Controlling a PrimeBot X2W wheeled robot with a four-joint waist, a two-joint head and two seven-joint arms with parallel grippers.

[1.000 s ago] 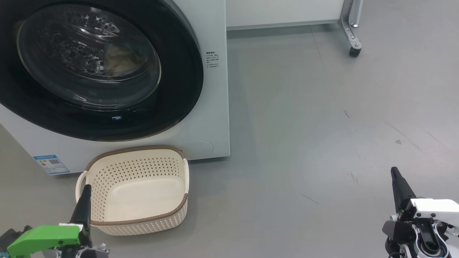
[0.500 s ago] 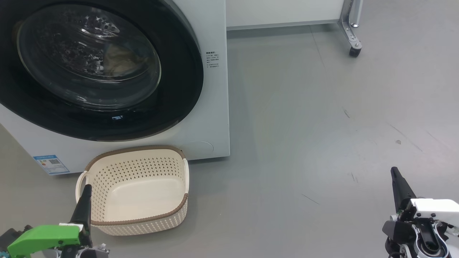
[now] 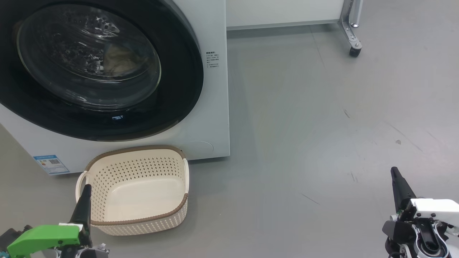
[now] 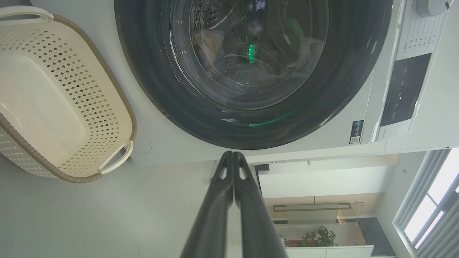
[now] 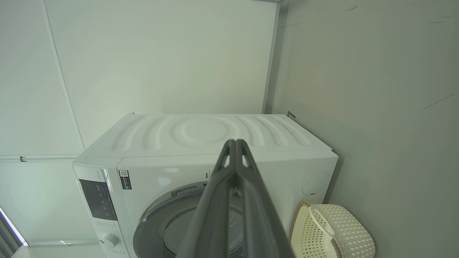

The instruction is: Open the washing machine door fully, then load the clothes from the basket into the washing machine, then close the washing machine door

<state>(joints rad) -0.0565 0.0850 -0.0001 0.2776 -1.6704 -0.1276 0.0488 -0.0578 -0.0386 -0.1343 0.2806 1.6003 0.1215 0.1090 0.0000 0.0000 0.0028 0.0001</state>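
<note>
Door shut, basket emptied, both grippers closed on nothing.

The washing machine (image 3: pixel 215 107) stands ahead of the left gripper (image 3: pixel 87 187) and well off to the left of the right gripper (image 3: pixel 394 169). Likely risks: the washing machine door (image 3: pixel 179 89) sits flush, but the latch can't be confirmed, so a door that is only pushed to could swing open. A careless forward move by the left gripper could also knock the basket (image 3: pixel 136 148), just beside its tip. The door has a glossy black rim and bulging clear glass. The basket is cream and perforated with a brown rim. The clothes (image 3: pixel 120 62) are a crumpled tan-blue bundle behind the glass, ahead of the left gripper.
</note>
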